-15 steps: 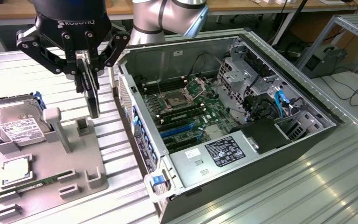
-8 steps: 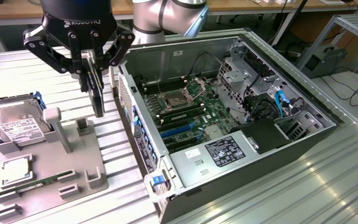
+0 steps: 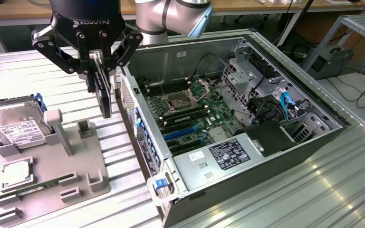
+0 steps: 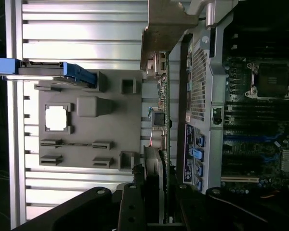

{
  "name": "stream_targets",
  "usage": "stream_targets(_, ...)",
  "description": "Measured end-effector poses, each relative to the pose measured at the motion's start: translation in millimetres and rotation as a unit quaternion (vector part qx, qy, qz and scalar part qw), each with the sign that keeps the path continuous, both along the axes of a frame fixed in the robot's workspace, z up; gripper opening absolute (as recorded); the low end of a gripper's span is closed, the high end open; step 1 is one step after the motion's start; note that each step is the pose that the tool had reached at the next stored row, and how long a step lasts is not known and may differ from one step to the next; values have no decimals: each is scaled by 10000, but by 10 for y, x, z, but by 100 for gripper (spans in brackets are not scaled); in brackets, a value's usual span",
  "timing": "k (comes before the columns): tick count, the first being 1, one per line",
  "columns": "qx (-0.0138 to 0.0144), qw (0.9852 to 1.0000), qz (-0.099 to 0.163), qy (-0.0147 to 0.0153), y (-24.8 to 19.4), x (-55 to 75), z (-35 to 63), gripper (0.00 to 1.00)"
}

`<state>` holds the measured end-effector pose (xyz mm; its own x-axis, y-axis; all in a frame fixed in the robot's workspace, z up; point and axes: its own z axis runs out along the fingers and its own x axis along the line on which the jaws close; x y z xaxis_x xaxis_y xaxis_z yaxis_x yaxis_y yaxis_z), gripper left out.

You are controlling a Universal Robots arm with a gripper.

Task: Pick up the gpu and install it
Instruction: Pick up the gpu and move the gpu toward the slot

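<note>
At the exterior view's left, a hard drive (image 3: 14, 127) stands propped on a grey tray (image 3: 100, 190), with a memory stick (image 3: 40, 186) lying in a cradle lower down.

Just to the right, above the tray's edge, the gripper (image 3: 101, 71) has its jaws drawn narrow and clamped on the gpu (image 3: 105, 97). The card hangs edge-on below them, clear of the tray and close beside the outer wall of the open computer case (image 3: 163, 61). The pick-up looks done, and the step in hand seems to be the carry toward the case.

Further right, inside the case, the main board (image 3: 189, 111) lies face up with its blue slots (image 3: 181, 132) near the side closest to the card. Seating the card would, I judge, call for bringing it over the case wall, lining its lower edge up with one slot and its metal end plate with the rear openings, then pressing straight down.

Seen edge-on in both views, the card hides its fan face. Its contact edge is too dark to make out. Which slot is meant cannot be told. The frame cuts off the top of the gripper, and cables cover part of the case's right end.
</note>
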<state>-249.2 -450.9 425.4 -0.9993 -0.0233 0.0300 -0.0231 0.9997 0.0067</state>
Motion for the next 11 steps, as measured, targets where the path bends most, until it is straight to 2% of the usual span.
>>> stream_targets(11,-1,10000,0,0,0,100,0,28)
